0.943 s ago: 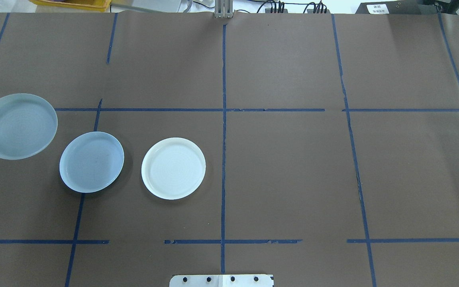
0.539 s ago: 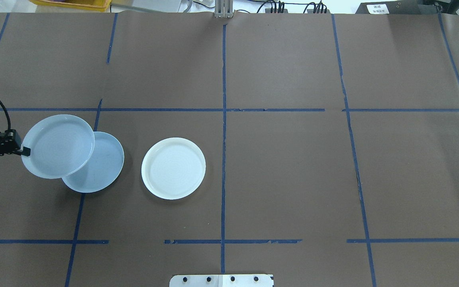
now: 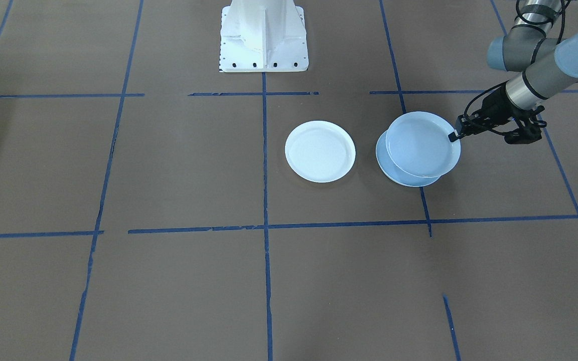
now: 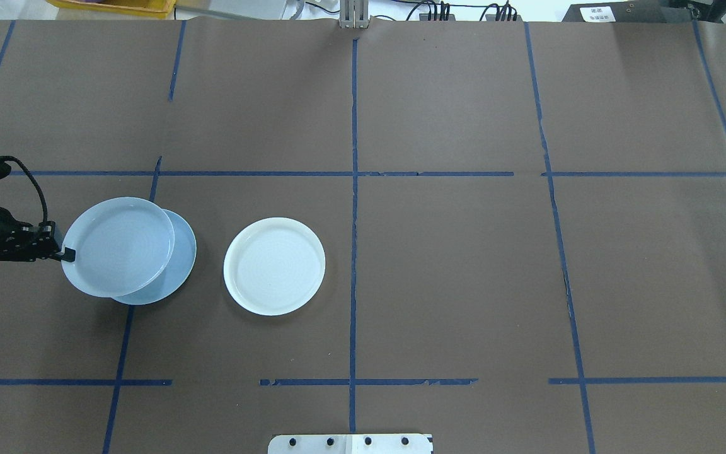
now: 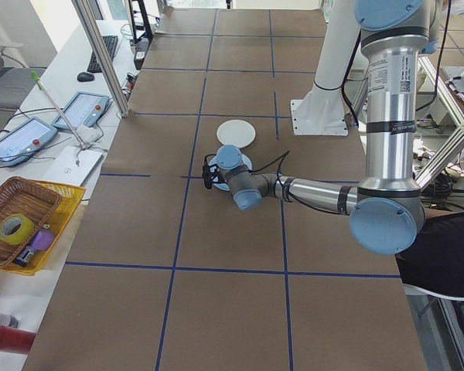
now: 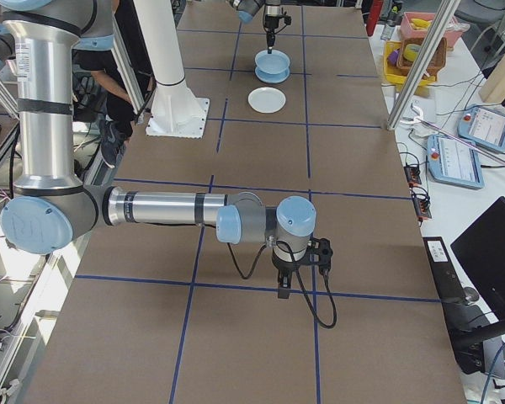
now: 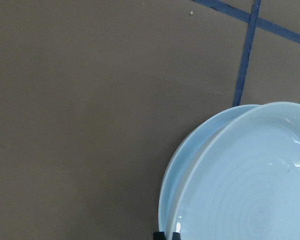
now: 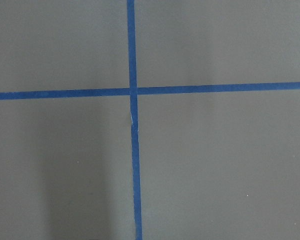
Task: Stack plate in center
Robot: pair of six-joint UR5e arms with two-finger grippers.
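We carry the ringed pale-blue plate (image 4: 117,246) in our left tool (image 4: 68,255), the fingers pinched onto its outer rim on the side away from the white plate (image 4: 274,265). It hangs in the air, overlapping most of the pale-blue center plate (image 4: 180,265), which lies flat on the brown worktop (image 4: 464,271) beside the white one, the two well apart. In the overhead view the carried plate sits off toward our left arm, leaving a crescent of the blue plate bare on the side facing the white plate. The left wrist view shows the same offset, one rim peeping out from under the other.

Our judgement is that the step in hand is the final lining-up before the set-down. To do it well, we would move the plate a little further toward the white one until the two rims run concentric, level it so the far edge does not strike first, then lower it slowly until it nests inside the raised rim. Only then should the pinch let go, straight outward, so that the tool does not drag the stack.

Our right tool (image 6: 281,290) hangs over bare worktop far from the plates; whether it is parted or closed we cannot tell.
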